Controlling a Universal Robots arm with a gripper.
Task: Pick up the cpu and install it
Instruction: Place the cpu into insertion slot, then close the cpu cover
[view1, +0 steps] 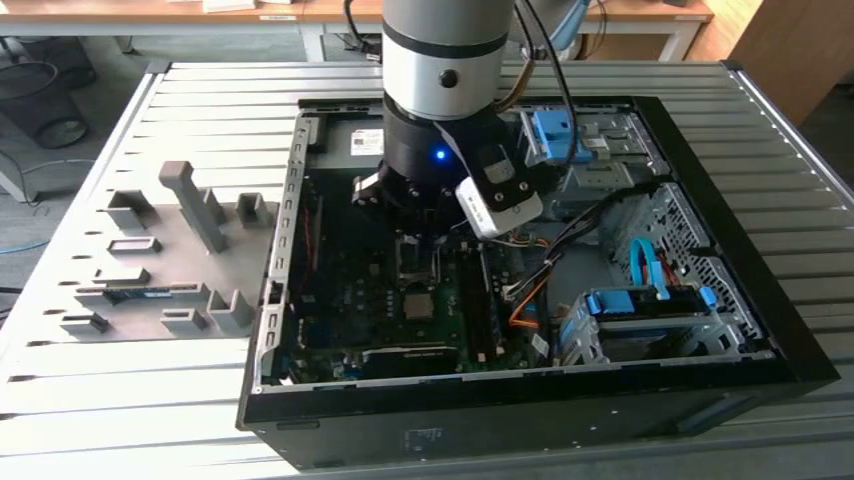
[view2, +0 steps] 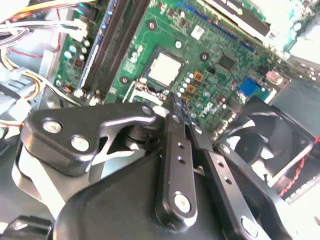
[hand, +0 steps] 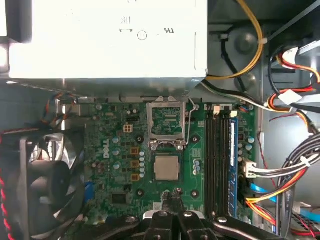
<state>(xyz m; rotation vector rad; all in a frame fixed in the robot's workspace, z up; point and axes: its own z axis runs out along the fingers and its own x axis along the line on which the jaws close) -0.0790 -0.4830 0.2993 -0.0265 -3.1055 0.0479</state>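
My end effector (view2: 176, 102) is closed. Its two fingers (view2: 176, 165) press together at the tips, with nothing between them that I can see. It hovers over the green circuit board (hand: 115, 190), tips aimed down. The cpu (hand: 166, 167) lies flat in its socket just ahead of my fingertips, not touching them. The socket's hinged metal frame (hand: 166, 120) stands flipped open right beyond it, so the silver top is bare.

I judge the chip light, thin and fully stiff, with a smooth metal top that would slide under a careless pinch. The fragile part is underneath, where it meets the socket contacts, so it wants no tilt, no dragging and no push from above. The only sensible hold is on two opposite edges. Little of those edges seems to rise above the socket, so my bite would be shallow.

The open frame sits close to the chip's far edge and could snag a finger. Small components (hand: 196, 165) crowd the board on both sides of the socket. Long black memory slots (hand: 217, 160) run alongside a little farther out, with coloured cables (hand: 290, 175) beyond them. On the opposite side sits a black fan (hand: 45, 185). Past the open frame is a big pale power box (hand: 105, 40). All this lies inside the computer case (view1: 534, 410) on the slatted counter (view1: 200, 100). Grey blocks (view1: 200, 215) stand well apart from me, outside the case.
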